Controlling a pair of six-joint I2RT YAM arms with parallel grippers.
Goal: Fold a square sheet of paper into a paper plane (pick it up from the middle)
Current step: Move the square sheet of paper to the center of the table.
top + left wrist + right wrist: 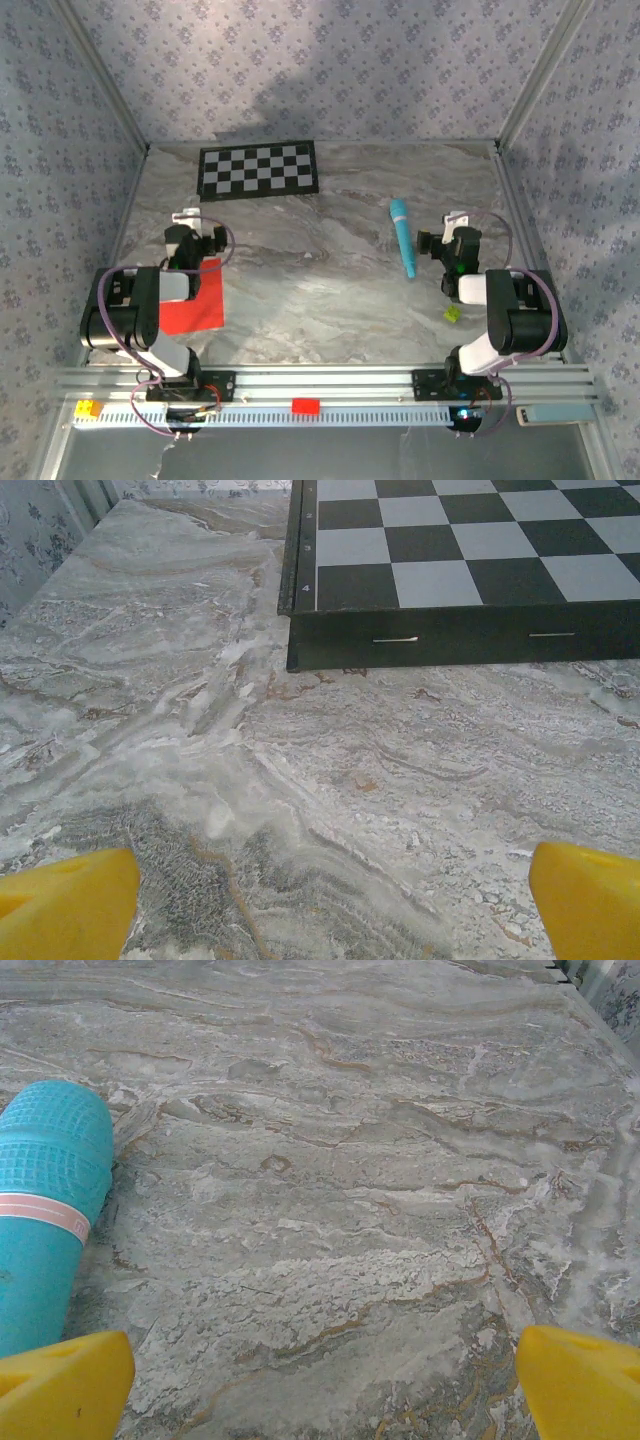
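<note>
Square sheet of paper [203, 300], bright red, lies flat and unfolded on the marble table [330, 290] at about 8 o'clock in the top view, and the left arm [135, 305] hides its left part. As a square it has no long axis. Its edges run nearly in line with the table's edges, slightly skewed, with one free corner toward 12 o'clock. The black-and-white checkerboard [259, 170] sits at 11 o'clock by the far wall. The left gripper [330, 885] aims at it toward 12 o'clock, its yellow fingertips [70, 905] spread wide over bare marble and holding nothing. The paper lies behind that gripper at its 6 o'clock, under the arm; whether the arm touches it I cannot tell. The right gripper [325, 1370] also stands wide and empty at 3 o'clock, well apart from the paper. The teal stick [45, 1210] lies just beside it at its 10 o'clock, its long axis running from 12 to 6. A small yellow-green piece [452, 314] lies near the right arm.
</note>
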